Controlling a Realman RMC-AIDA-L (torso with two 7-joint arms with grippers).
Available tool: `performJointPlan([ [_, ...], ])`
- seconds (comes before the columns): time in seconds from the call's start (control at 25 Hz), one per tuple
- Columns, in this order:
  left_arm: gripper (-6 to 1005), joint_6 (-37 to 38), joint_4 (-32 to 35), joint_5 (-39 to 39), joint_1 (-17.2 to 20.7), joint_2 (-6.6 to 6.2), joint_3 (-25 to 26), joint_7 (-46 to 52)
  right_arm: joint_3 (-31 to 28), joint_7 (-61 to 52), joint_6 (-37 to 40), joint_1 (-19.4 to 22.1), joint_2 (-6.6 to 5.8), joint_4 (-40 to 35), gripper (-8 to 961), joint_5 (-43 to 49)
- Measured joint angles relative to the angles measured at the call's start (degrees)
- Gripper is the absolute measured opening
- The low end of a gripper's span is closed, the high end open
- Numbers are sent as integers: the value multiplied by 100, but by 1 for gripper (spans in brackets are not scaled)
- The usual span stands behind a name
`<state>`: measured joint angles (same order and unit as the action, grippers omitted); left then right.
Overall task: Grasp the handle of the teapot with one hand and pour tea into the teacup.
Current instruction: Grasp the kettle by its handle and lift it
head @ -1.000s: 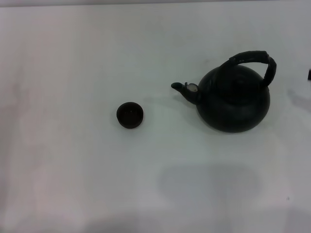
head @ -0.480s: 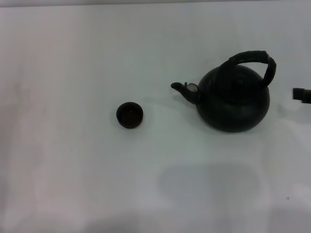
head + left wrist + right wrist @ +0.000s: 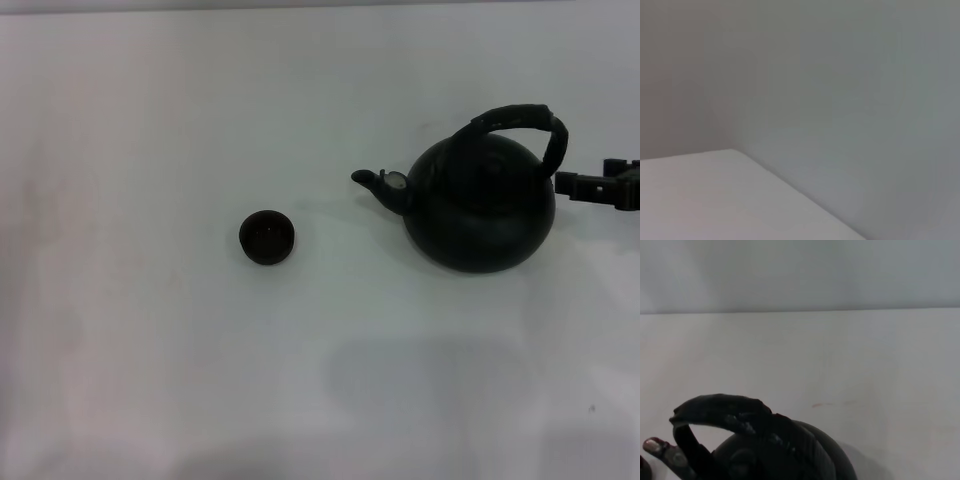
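Observation:
The black teapot [image 3: 480,210] stands upright on the white table at the right, its spout [image 3: 375,182] pointing left toward the teacup [image 3: 267,237]. The small dark teacup stands alone at the table's middle left. The arched handle [image 3: 515,117] rises over the pot. My right gripper [image 3: 578,184] reaches in from the right edge, its tip just right of the handle's right foot and the pot's shoulder, holding nothing. The right wrist view shows the handle [image 3: 725,410], the pot [image 3: 805,455] and the spout [image 3: 662,450] close below. My left gripper is out of view.
The white table [image 3: 150,120] stretches around both objects. A grey wall runs along its far edge [image 3: 840,310]. The left wrist view shows only a table corner [image 3: 715,200] and wall.
My right gripper has come in from the right edge toward the teapot's handle; one second ago only a sliver showed. Teapot and teacup have not moved.

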<state>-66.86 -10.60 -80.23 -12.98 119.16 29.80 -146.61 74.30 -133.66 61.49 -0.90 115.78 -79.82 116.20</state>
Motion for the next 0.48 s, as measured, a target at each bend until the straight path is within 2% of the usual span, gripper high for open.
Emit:
performJointPlan([
  [0.48,610,-2,106,408,-81,-24,-1,-34,-43,2,78,-184,-30,225,812,-239],
])
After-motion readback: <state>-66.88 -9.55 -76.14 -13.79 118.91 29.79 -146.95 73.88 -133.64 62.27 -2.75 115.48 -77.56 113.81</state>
